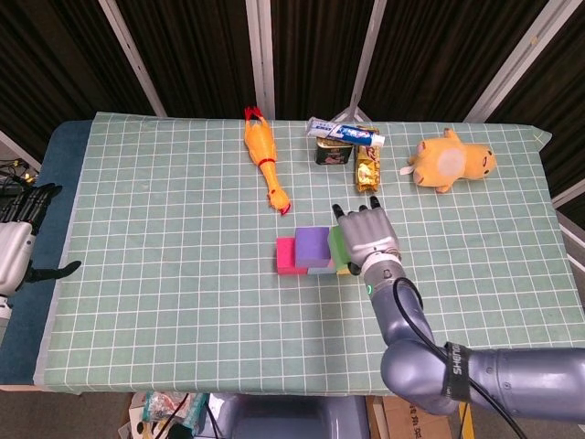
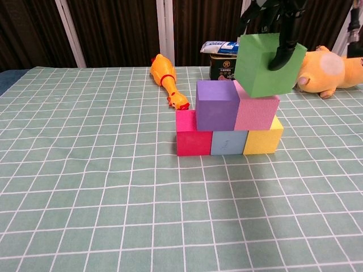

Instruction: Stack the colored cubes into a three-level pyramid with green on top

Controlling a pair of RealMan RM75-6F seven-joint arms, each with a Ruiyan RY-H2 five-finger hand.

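A bottom row of a red cube (image 2: 193,135), a light blue cube (image 2: 228,142) and a yellow cube (image 2: 263,138) carries a purple cube (image 2: 217,105) and a pink cube (image 2: 256,106). My right hand (image 1: 368,240) holds the green cube (image 2: 265,63) tilted just above the pink cube, its black fingers (image 2: 283,48) draped over the top. In the head view the hand covers the pink cube and only a green sliver (image 1: 336,245) shows beside the purple cube (image 1: 313,245). My left hand (image 1: 16,251) hangs open off the table's left edge.
Along the far side lie a rubber chicken (image 1: 263,167), a can (image 1: 333,149) with a toothpaste tube (image 1: 345,133) on it, a snack packet (image 1: 367,167) and a yellow plush toy (image 1: 451,161). The checked green cloth (image 1: 164,274) covers the table.
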